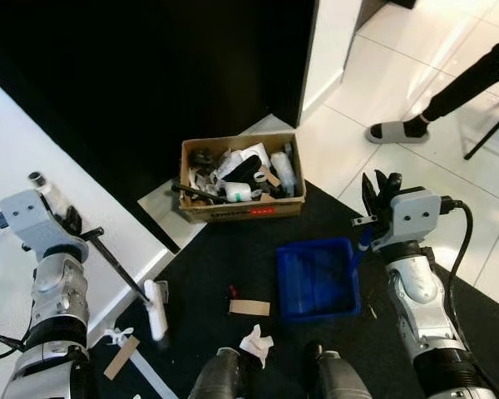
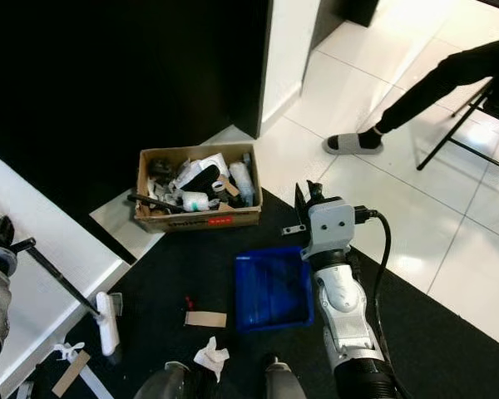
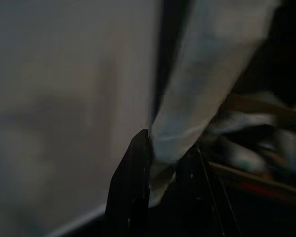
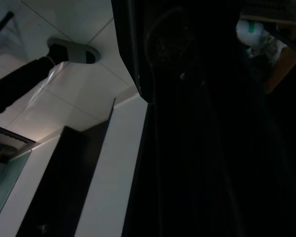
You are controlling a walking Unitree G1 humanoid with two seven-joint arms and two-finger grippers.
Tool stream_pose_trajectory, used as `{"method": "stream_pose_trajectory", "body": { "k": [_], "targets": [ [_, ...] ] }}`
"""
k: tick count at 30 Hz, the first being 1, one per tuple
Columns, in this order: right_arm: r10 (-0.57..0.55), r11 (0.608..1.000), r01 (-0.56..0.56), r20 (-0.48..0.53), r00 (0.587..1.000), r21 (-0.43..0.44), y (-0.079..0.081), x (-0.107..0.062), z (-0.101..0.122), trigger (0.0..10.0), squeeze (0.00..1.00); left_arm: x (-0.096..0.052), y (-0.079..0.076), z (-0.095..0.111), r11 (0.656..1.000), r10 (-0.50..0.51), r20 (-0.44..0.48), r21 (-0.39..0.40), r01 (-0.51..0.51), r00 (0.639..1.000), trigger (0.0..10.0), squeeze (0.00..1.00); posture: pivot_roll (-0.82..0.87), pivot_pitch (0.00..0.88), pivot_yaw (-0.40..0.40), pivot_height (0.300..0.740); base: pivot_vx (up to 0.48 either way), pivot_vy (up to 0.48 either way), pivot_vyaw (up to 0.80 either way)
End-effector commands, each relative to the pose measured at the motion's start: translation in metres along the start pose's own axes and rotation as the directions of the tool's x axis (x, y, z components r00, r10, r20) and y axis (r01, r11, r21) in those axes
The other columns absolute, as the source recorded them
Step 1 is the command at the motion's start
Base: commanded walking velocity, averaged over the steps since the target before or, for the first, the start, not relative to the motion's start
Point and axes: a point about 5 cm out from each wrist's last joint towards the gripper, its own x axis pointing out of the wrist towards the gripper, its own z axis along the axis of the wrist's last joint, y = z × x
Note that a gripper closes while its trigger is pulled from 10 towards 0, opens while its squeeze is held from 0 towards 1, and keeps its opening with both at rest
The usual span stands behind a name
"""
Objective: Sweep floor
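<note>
While your left gripper (image 1: 76, 226) clamps the broom (image 1: 125, 277), its handle slants down-right to the head (image 1: 155, 309) by the scraps (image 1: 249, 307). They lie between head and dustpan (image 1: 316, 278), whose handle the right gripper (image 1: 373, 218) seems to pinch.

Left hand (image 1: 76, 226) and right hand (image 1: 376, 193) both raised.
</note>
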Motion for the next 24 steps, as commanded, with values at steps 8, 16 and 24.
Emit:
{"method": "stream_pose_trajectory", "body": {
  "k": [8,16,24],
  "targets": [
    [-0.003,1.0,0.004,-0.02,1.0,0.012,0.003,-0.003,-0.002,10.0,0.0,-0.021,-0.025,-0.012,0.945,-0.303,-0.067,-0.155,0.29,0.951,10.0,0.06,-0.02,0.408,0.094,0.74,0.0,0.0,0.0],
    [0.001,1.0,0.0,-0.03,1.0,0.022,0.009,-0.005,-0.004,10.0,0.0,-0.061,-0.059,-0.011,0.881,-0.445,-0.097,-0.227,0.415,0.89,10.0,0.07,0.01,0.399,0.103,0.74,0.0,0.0,0.0],
    [0.015,1.0,-0.015,-0.029,0.999,0.019,0.01,-0.002,-0.004,10.0,0.0,-0.064,-0.071,0.004,0.906,-0.398,-0.053,-0.182,0.383,0.916,10.0,0.07,0.02,0.382,0.098,0.74,0.0,0.0,0.0]
  ]
}}
